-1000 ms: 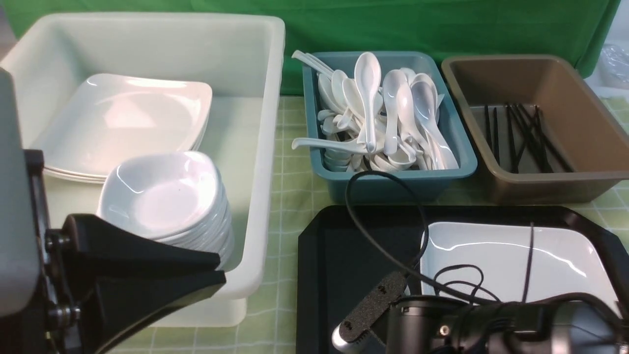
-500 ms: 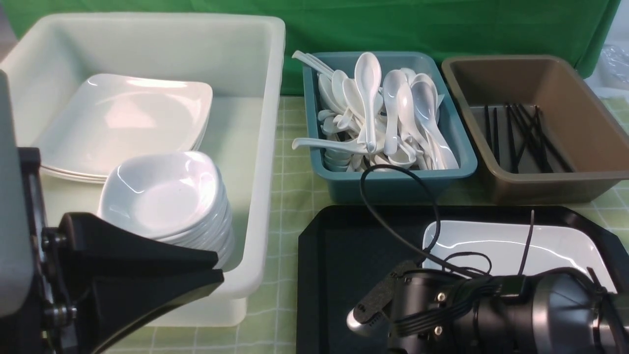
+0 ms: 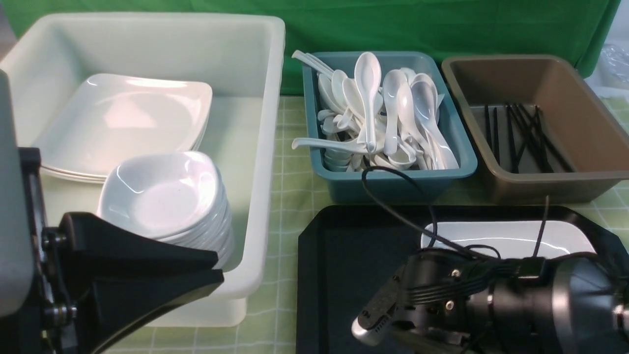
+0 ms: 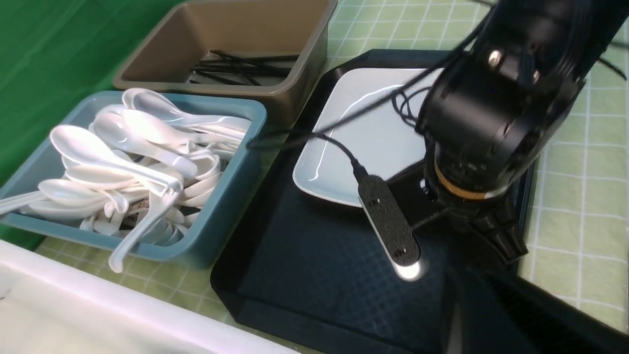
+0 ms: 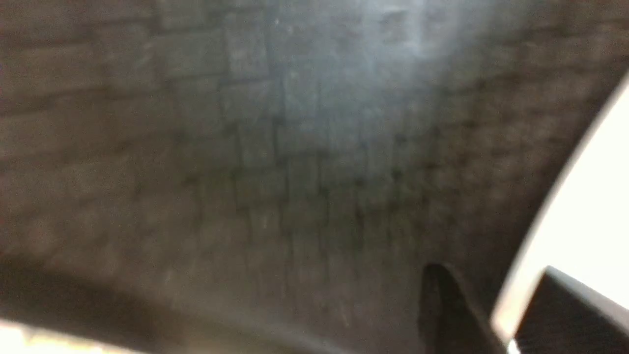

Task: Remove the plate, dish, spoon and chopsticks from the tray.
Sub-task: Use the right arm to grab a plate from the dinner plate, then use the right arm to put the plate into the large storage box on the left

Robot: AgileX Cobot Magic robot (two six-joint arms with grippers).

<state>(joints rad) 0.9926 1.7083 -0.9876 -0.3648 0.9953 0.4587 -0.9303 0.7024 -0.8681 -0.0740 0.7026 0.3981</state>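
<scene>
Plate now hidden further behind right arm.

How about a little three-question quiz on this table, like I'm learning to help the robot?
1. True or false: the plate lies on the tray.
2. Fill the gap: the teal bin is piled with white ____.
3. Pick one: where do the black chopsticks lie? A: the teal bin. B: the brown bin. C: the white tub.

Key: 1 true. 2 spoons. 3 B.
</scene>
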